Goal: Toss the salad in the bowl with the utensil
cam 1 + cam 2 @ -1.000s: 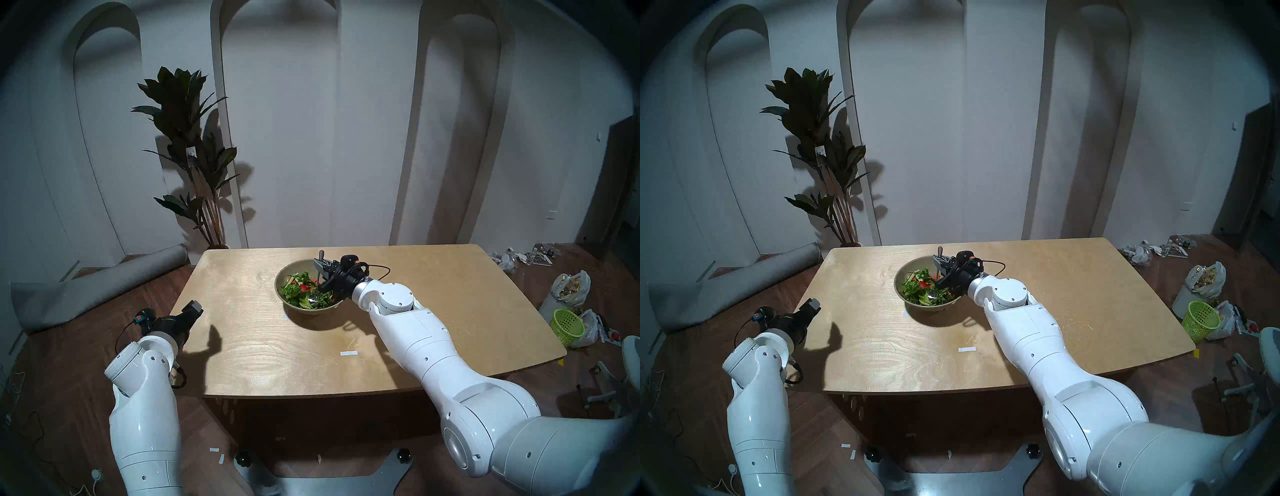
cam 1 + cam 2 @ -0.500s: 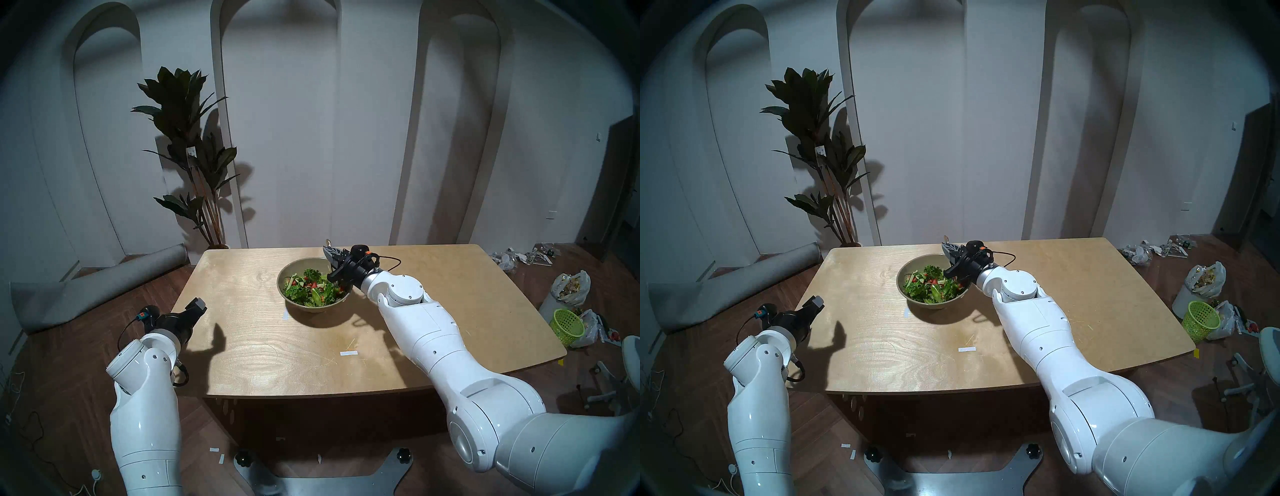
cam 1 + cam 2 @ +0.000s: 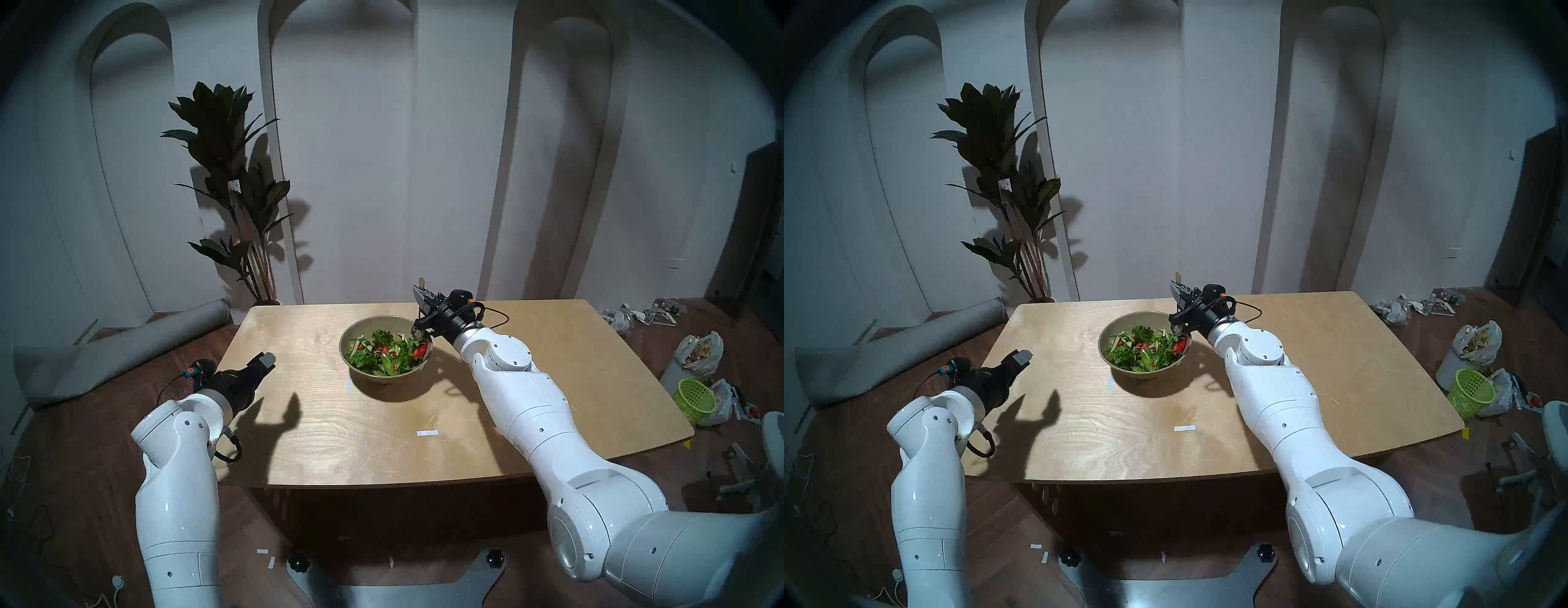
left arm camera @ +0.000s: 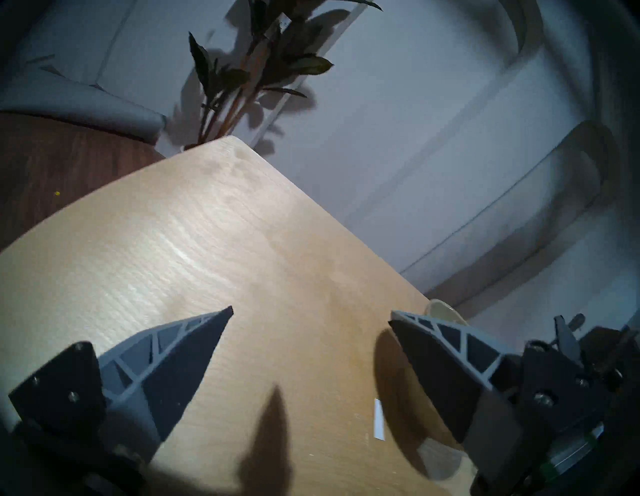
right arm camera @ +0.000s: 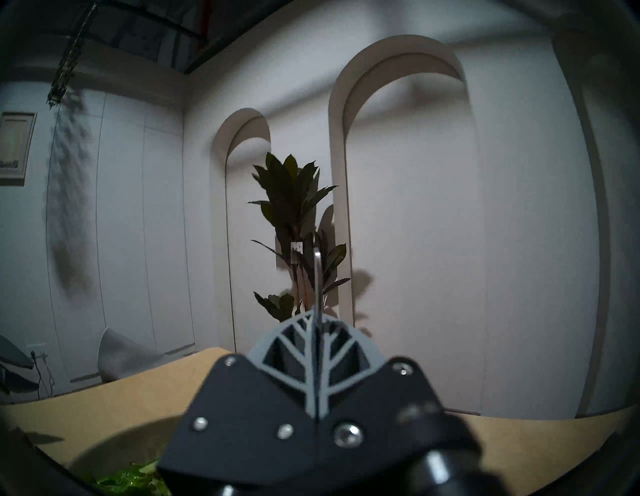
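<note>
The olive-beige bowl [image 3: 364,329] stands at the table's far middle, holding the salad [image 3: 384,354] of green leaves, red tomato and cucumber. My right gripper [image 3: 424,293] is raised above the bowl's far right rim, shut on the handle of the silver spoon [image 3: 418,333], whose head hangs just over that rim. In the right wrist view the spoon handle [image 5: 317,277] sticks up between the shut fingers, with the salad [image 5: 131,481] low at the left. My left gripper [image 3: 263,363] hovers open and empty over the table's left side. Behind its finger in the left wrist view the bowl [image 4: 441,307] peeks out.
The wooden table [image 3: 339,446] carries white tape strips [image 3: 426,433]. A potted plant [image 3: 237,178] stands behind its far left corner, and a rolled grey mat [image 3: 119,352] lies on the floor at the left. A lime-green basket [image 3: 693,399] and rubbish bags sit on the floor at the right.
My right gripper has lifted the spoon out of the salad and drawn back to the right, above the bowl's rim. The left arm has moved in over the table's left edge.
</note>
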Controlling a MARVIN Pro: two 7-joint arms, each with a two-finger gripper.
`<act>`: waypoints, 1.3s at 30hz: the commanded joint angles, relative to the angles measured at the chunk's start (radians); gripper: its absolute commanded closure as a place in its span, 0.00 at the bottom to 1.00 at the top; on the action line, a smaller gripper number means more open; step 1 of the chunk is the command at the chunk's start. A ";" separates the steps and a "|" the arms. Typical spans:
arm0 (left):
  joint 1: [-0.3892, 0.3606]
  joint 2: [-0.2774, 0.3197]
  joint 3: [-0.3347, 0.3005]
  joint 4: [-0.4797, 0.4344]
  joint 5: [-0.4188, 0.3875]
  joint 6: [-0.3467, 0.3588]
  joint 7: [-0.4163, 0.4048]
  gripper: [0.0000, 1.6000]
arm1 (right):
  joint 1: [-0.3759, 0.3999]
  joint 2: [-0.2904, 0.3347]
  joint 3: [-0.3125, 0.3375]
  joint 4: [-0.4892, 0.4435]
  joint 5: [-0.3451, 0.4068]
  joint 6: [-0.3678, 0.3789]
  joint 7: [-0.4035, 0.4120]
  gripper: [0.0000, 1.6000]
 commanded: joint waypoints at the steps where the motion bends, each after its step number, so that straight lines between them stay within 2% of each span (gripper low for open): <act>1: -0.091 0.070 -0.007 -0.027 -0.058 0.111 -0.044 0.00 | -0.038 -0.052 0.033 -0.042 0.067 -0.020 0.002 1.00; 2: -0.104 0.074 -0.010 -0.020 -0.076 0.140 -0.052 0.00 | -0.044 -0.058 0.038 -0.045 0.077 -0.021 0.001 1.00; 5: -0.132 0.090 -0.004 0.001 -0.110 0.167 -0.070 0.00 | -0.058 -0.065 0.044 -0.053 0.092 -0.022 0.002 1.00; 10: -0.165 0.122 0.024 0.038 -0.157 0.167 -0.094 0.00 | -0.073 -0.072 0.050 -0.066 0.109 -0.024 0.005 1.00; 20: -0.221 0.201 0.141 0.120 -0.251 0.167 -0.131 0.00 | -0.104 -0.086 0.068 -0.100 0.130 -0.020 -0.007 1.00; 27: -0.248 0.249 0.161 0.126 -0.267 0.167 -0.172 0.00 | -0.110 -0.084 0.086 -0.101 0.136 -0.026 -0.018 1.00; 29: -0.266 0.256 0.155 0.150 -0.279 0.167 -0.170 0.00 | -0.112 -0.083 0.096 -0.101 0.142 -0.029 -0.026 1.00; 34: -0.316 0.268 0.158 0.275 -0.321 0.167 -0.151 0.00 | -0.121 -0.078 0.116 -0.111 0.154 -0.040 -0.037 1.00; 39: -0.361 0.257 0.196 0.385 -0.262 0.167 -0.093 0.00 | -0.133 -0.074 0.131 -0.128 0.168 -0.053 -0.028 1.00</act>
